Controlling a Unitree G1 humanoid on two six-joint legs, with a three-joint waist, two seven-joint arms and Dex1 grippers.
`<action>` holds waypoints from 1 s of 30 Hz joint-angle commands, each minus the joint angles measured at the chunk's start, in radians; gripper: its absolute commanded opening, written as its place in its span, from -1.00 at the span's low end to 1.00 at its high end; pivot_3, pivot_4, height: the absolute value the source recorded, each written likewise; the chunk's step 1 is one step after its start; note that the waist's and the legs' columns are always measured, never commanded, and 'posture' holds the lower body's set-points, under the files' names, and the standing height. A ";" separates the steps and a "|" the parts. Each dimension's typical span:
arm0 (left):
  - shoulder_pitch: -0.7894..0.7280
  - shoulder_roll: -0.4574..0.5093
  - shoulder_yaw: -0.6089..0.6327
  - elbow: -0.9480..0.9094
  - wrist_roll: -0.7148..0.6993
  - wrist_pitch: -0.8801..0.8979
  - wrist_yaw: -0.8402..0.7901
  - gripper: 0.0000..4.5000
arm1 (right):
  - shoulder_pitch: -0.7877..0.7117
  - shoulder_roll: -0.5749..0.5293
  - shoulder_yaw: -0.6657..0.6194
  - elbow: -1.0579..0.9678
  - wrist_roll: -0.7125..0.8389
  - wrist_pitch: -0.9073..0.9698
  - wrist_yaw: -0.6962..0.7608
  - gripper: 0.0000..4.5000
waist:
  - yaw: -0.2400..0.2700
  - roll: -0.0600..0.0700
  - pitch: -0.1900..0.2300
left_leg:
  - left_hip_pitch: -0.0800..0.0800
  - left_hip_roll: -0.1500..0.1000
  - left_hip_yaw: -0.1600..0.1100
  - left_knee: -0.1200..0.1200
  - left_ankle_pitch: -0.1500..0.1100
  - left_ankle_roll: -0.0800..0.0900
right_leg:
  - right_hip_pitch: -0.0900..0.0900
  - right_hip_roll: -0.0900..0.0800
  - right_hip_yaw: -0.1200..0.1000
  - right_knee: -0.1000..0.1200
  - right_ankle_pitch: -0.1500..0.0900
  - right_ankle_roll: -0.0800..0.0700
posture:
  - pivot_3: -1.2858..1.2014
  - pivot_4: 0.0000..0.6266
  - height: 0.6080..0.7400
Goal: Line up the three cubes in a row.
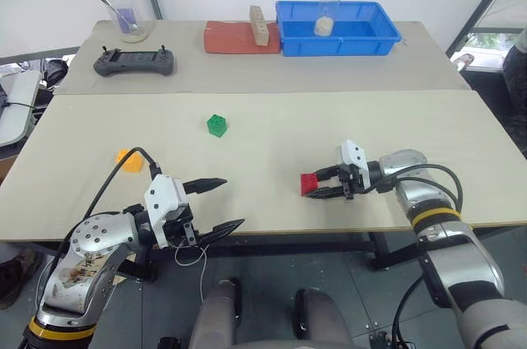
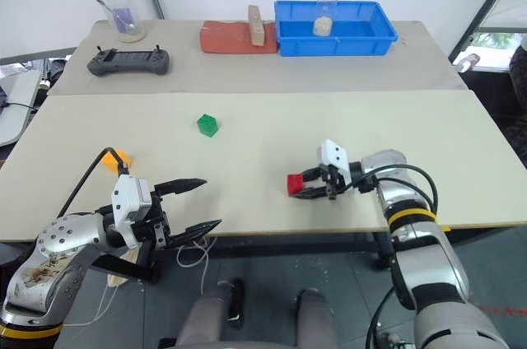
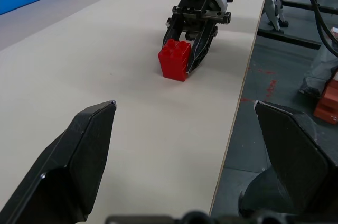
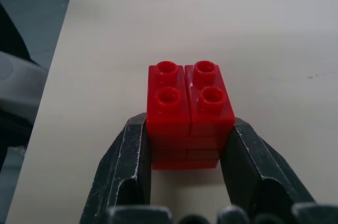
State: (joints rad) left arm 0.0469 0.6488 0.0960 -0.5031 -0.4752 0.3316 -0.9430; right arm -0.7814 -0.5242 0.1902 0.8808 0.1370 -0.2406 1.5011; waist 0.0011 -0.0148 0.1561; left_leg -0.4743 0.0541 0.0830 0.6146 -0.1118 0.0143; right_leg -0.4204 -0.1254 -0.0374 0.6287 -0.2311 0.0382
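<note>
Right gripper (image 1: pixel 317 186) pinches my small red studded plastic cube (image 4: pixel 189 113) near the pale table's (image 1: pixel 272 143) front edge; left gripper (image 1: pixel 224 205) hangs wide, empty, green cube (image 1: pixel 216 125) beyond.

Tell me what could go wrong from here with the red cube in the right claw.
1. The right claw grips the red cube close to the table's near edge; released carelessly, it might tumble off.
2. The green cube and orange-yellow cube lie far apart, so the row may end up crooked.
3. The open left claw hovers nearby; the arms could collide.
</note>
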 commanded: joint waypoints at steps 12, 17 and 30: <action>-0.031 -0.021 -0.084 -0.031 -0.006 -0.013 0.011 1.00 | -0.038 -0.069 -0.011 0.071 -0.084 -0.086 0.021 0.68 | -0.001 0.000 0.000 | 0.000 0.000 0.000 0.001 0.000 0.000 | 0.001 0.000 0.000 0.000 0.000 0.000 | 0.03 -0.52 1.00; -0.016 -0.033 -0.092 0.029 0.020 -0.054 0.010 1.00 | -0.037 -0.112 -0.031 0.051 -0.081 -0.067 0.036 0.99 | 0.000 0.000 0.000 | 0.001 0.000 0.000 0.001 0.000 0.000 | 0.001 0.000 0.000 0.000 0.000 0.000 | 0.03 -0.52 1.00; -0.296 -0.293 -0.018 0.467 0.251 -0.138 0.493 1.00 | 0.272 -0.118 -0.222 -1.031 0.205 0.712 -0.378 0.99 | 0.016 0.000 0.000 | -0.001 0.000 -0.001 0.002 0.000 0.000 | 0.000 0.000 0.000 0.002 0.003 0.005 | 0.03 -0.52 1.00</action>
State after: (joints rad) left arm -0.2096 0.3771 0.0584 -0.0738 -0.2554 0.2200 -0.5230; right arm -0.5344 -0.6499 0.0233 0.0384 0.2652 0.3184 1.2267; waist 0.0176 -0.0146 0.1563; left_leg -0.4753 0.0540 0.0818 0.6166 -0.1115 0.0144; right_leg -0.4201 -0.1256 -0.0374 0.6311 -0.2276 0.0434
